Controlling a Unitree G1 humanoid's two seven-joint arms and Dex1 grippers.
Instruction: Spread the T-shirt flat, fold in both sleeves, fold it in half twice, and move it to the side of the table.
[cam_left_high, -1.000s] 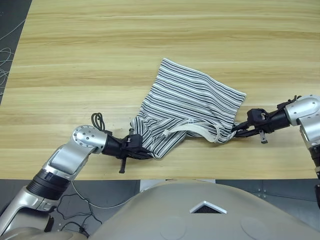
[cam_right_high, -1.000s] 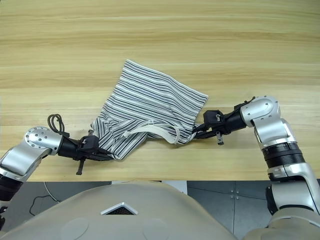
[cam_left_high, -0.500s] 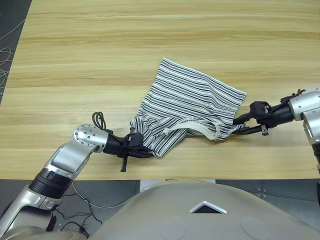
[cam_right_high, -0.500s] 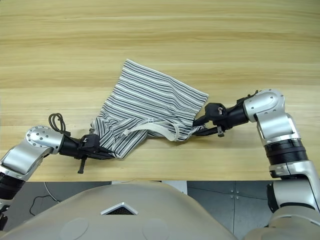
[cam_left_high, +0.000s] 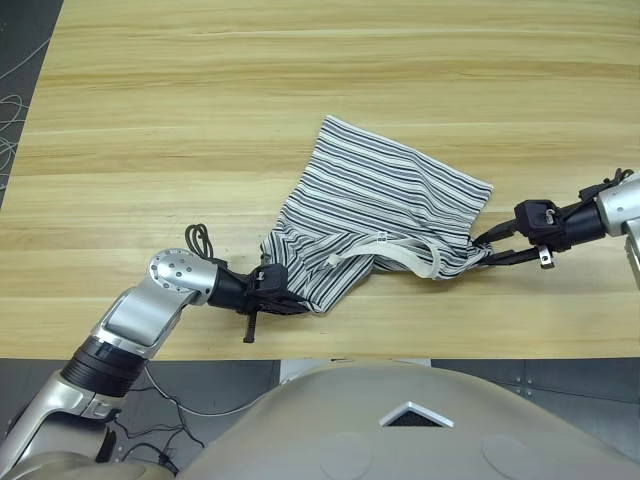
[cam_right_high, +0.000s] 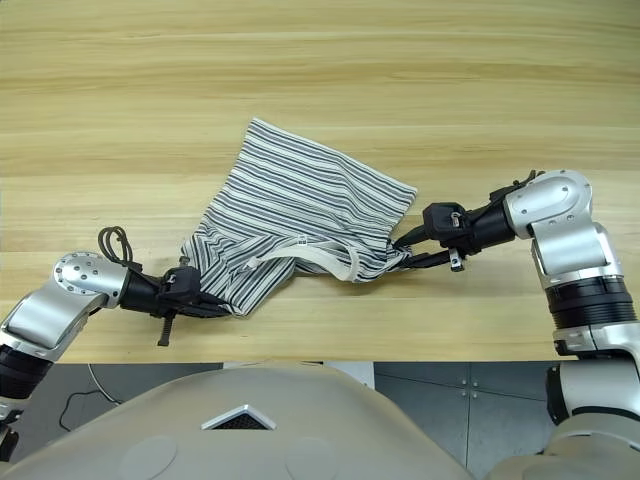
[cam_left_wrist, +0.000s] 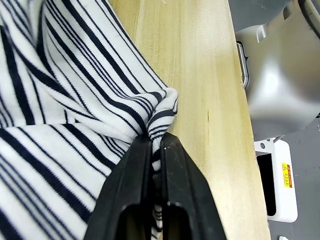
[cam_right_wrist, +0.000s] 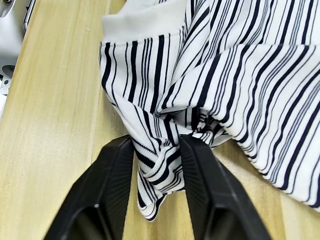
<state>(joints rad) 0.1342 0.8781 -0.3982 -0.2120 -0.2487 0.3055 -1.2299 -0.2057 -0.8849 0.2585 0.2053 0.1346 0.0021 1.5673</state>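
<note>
A black-and-white striped T-shirt (cam_left_high: 380, 215) lies bunched and partly folded on the wooden table (cam_left_high: 200, 120), its white collar (cam_left_high: 400, 256) toward the near edge. My left gripper (cam_left_high: 292, 306) is at the shirt's near left corner, shut on a pinch of striped fabric (cam_left_wrist: 159, 107) between its fingers (cam_left_wrist: 127, 190). At the shirt's near right corner my right gripper (cam_left_high: 487, 250) holds bunched cloth (cam_right_wrist: 160, 145) between its fingers (cam_right_wrist: 112, 185), low over the table.
The table's near edge (cam_left_high: 400, 355) runs just below both grippers. Bare wood stretches far and to the left (cam_left_high: 150, 150) and right (cam_left_high: 560, 120) of the shirt. Cables (cam_left_high: 8, 110) lie on the floor past the table's left edge.
My right gripper has pulled to the right with the shirt's corner, drawing that side of the fabric out. The left gripper has stayed in place, keeping its hold.
</note>
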